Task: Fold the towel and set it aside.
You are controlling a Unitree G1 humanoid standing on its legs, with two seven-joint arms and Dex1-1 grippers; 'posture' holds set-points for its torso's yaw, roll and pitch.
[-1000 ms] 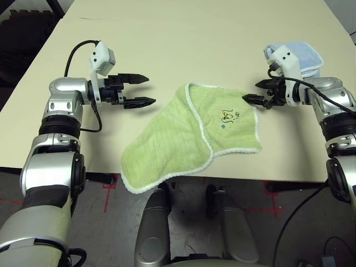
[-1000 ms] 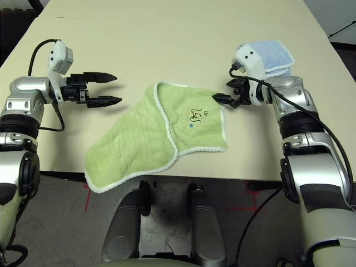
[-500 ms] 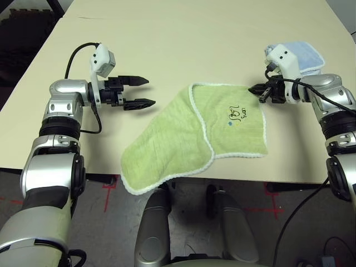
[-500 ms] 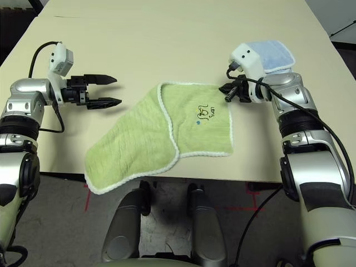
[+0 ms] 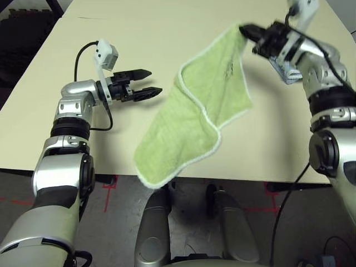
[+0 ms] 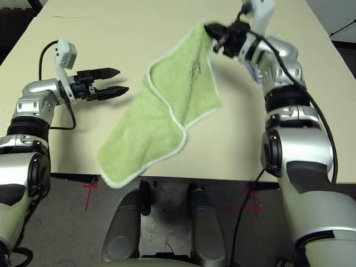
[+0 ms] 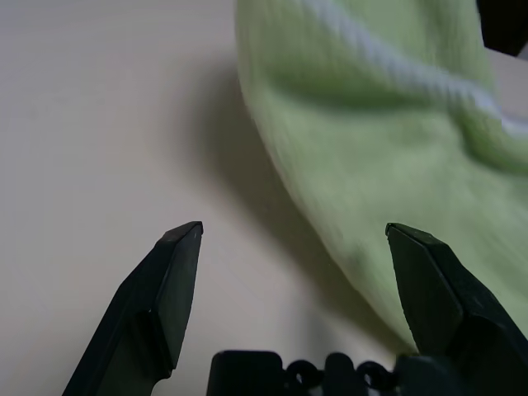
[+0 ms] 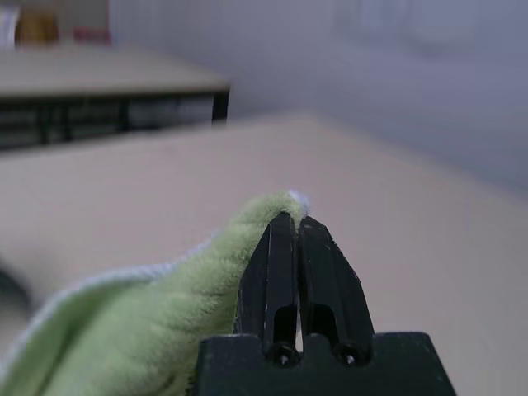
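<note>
**Ana:** Left eye view first: where is the towel [image 5: 194, 119]?

**Ben:** It hangs in the air above the table [image 5: 167, 33], held by one corner at the far right. The right gripper [image 5: 248, 32] is raised high and has that corner pinched. From there the cloth drapes down and toward the near left, and its lowest end sits at the table's near edge.

**Ana:** Are the right fingers really closed on it?

**Ben:** Yes. In the right wrist view the two black fingers [image 8: 285, 272] are pressed together with the green cloth and its white edging bunched against their tips.

**Ana:** And the left gripper [image 5: 149, 82]?

**Ben:** It is low over the table on the left, pointing toward the towel, with its fingers spread apart and nothing between them. In the left wrist view the cloth lies just past one fingertip [image 7: 417, 247], and the other fingertip is over bare table.

**Ana:** Does it touch the towel?

**Ben:** I cannot tell; it is just beside the hanging edge.

**Ana:** Anything on the cloth?

**Ben:** A small dark print near the held corner, and white stitching along the folded edge.
</note>
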